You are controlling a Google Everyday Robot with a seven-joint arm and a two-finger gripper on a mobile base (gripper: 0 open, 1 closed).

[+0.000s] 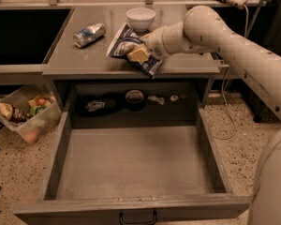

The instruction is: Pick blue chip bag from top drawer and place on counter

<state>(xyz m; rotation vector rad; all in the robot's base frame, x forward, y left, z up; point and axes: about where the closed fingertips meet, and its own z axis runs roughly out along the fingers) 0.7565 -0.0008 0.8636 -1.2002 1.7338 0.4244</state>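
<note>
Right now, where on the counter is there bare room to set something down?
Bare counter lies front-left, between the crushed can and the front edge. Crowded at centre: the gripper sits on the blue chip bag beside the white bowl. The top drawer has a few things at its back.

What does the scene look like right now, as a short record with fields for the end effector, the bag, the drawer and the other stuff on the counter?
counter: holds bag, can, bowl
bag: lying on the counter, one corner over its front edge
end effector: on the bag, near the front edge
drawer: pulled open, bag not in it
can: on its side, left of the bag, apart from it
bowl: upright, behind the bag
</note>
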